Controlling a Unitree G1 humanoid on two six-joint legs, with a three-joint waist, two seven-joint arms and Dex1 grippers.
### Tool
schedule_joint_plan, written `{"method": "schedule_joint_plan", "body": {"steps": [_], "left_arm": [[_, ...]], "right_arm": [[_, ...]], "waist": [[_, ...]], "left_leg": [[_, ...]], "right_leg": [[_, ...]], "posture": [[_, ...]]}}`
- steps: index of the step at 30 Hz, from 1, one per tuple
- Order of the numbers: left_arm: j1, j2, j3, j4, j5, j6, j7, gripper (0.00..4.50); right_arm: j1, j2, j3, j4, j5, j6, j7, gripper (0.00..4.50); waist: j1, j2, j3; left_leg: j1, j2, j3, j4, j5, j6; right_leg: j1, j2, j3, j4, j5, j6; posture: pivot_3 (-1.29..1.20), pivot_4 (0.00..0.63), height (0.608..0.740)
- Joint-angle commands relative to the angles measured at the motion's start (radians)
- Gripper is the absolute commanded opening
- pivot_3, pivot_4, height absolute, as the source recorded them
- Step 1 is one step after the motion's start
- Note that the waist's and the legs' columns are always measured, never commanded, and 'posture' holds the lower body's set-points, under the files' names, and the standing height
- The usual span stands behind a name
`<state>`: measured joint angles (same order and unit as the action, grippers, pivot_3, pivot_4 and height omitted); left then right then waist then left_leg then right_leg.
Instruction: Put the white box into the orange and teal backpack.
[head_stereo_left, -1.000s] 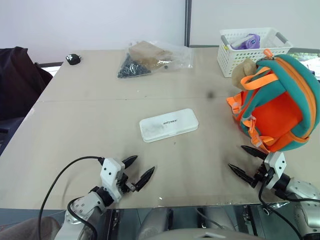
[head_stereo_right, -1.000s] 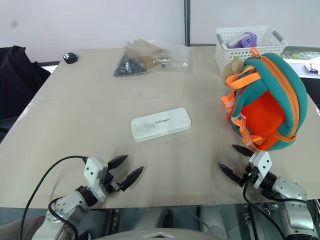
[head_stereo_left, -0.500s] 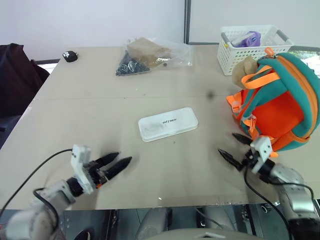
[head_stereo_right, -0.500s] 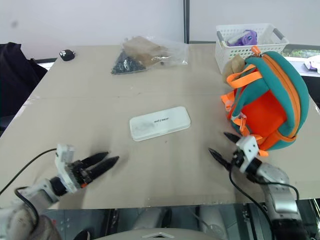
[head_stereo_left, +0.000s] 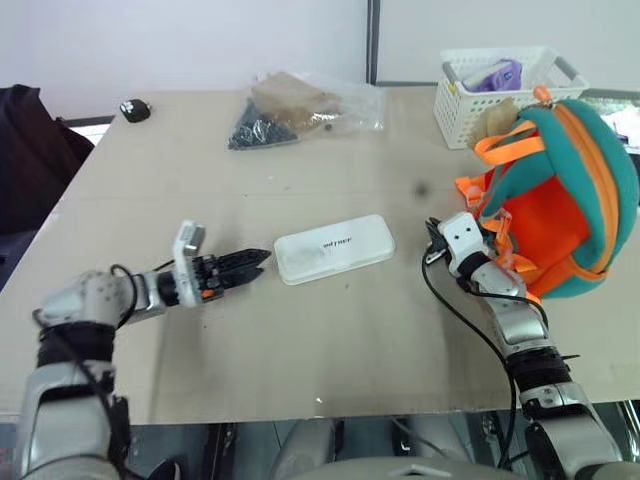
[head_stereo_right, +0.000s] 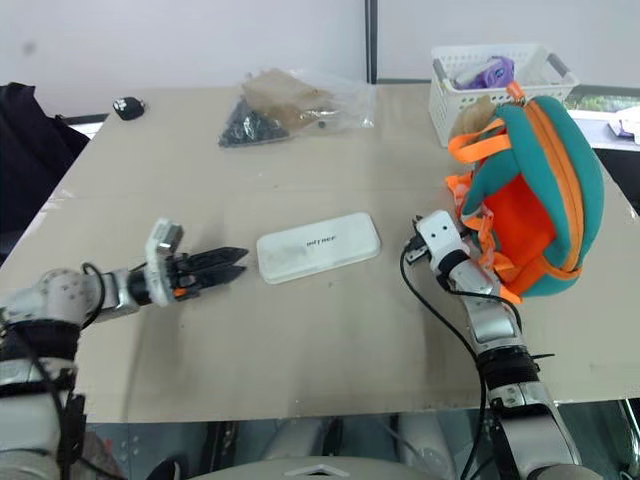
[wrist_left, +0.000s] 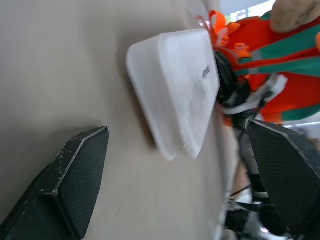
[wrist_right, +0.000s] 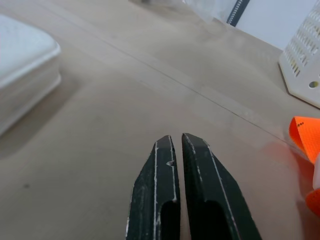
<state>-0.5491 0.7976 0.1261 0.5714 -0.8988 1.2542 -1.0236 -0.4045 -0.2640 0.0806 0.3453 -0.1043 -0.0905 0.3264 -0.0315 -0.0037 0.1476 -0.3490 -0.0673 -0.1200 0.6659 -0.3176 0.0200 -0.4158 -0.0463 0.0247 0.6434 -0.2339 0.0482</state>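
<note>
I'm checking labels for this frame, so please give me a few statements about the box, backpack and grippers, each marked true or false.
1. The white box lies flat on the table. True.
2. The right gripper is shut on the box. False: it is shut on nothing, apart from the box.
3. The left gripper is open, beside the box's end. True.
4. The orange and teal backpack lies flat. False: it stands upright.
5. The white basket is behind the backpack. True.
</note>
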Motion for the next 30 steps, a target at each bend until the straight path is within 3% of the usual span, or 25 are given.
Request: {"method": "schedule_joint_plan", "body": {"steps": [1,8,15,26,30], "left_arm": [[-0.072,-0.030,-0.072,0.082,0.078,0.032,-0.050,4.50],[-0.146,-0.099,-0.167,0.134,0.178,0.085,-0.096,4.50],[-0.159,-0.150,-0.150,0.152,0.210,0.104,-0.107,4.50],[-0.123,-0.179,-0.140,0.115,0.246,0.045,-0.122,4.50],[-0.112,-0.189,-0.143,0.123,0.266,-0.006,-0.149,3.31]], "right_arm": [[-0.034,0.019,0.017,0.014,-0.014,-0.045,-0.020,0.02],[-0.041,0.064,0.084,-0.029,-0.027,-0.029,0.013,0.02],[-0.004,0.097,0.153,-0.141,-0.021,0.053,0.068,0.02],[0.018,0.103,0.154,-0.173,-0.006,0.082,0.076,0.02],[0.022,0.100,0.139,-0.187,-0.005,0.068,0.055,0.00]], "waist": [[-0.010,0.000,0.000],[-0.013,0.000,-0.001],[-0.007,0.001,-0.003],[-0.008,0.001,-0.003],[-0.007,0.002,-0.005]], "left_leg": [[0.000,0.000,0.000,0.000,0.000,0.000],[0.000,0.000,0.001,0.001,0.000,-0.001],[0.000,0.000,0.000,0.001,0.000,0.000],[0.000,0.000,0.000,0.001,0.000,0.000],[0.000,0.000,0.000,0.002,0.000,0.000]], "right_leg": [[0.000,0.000,0.000,0.000,0.000,0.000],[0.000,0.000,0.002,0.003,0.000,0.000],[0.000,-0.001,0.001,0.002,0.000,0.000],[0.000,-0.004,0.001,0.002,0.000,0.000],[0.000,-0.005,0.001,0.002,0.000,0.000]], "posture": [[0.00,0.150,0.740],[0.00,0.150,0.740],[0.00,0.150,0.740],[0.00,0.150,0.740],[0.00,0.150,0.740]]}}
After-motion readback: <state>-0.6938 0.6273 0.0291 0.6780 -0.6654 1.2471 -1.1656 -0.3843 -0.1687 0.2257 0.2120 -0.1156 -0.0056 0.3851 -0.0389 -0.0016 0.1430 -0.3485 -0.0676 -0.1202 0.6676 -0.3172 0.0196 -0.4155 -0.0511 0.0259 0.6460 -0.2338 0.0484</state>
